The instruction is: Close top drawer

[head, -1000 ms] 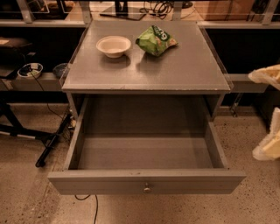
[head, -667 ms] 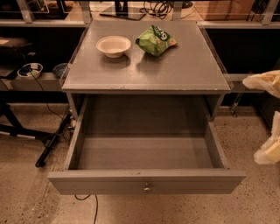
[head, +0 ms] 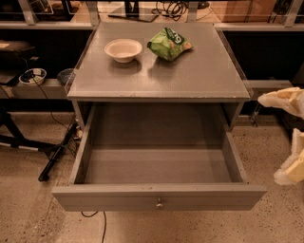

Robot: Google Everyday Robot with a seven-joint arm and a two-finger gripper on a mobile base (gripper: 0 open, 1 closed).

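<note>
Top drawer (head: 159, 197) pulled out, end effector (head: 273, 137) to its right, spread wide, touching nothing.

A lab-like workroom: speckled hard floor (head: 28, 213), loose cables (head: 171, 8), metal-framed benches (head: 266, 27). The gripper (head: 270, 138) hangs at the right edge.

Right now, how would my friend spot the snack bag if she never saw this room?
Find the grey cabinet with its top drawer pulled open; the robot's open tool hangs to its right. Two things sit on the cabinet's top. The snack bag is the crinkly green one, right of the round white bowl.
</note>
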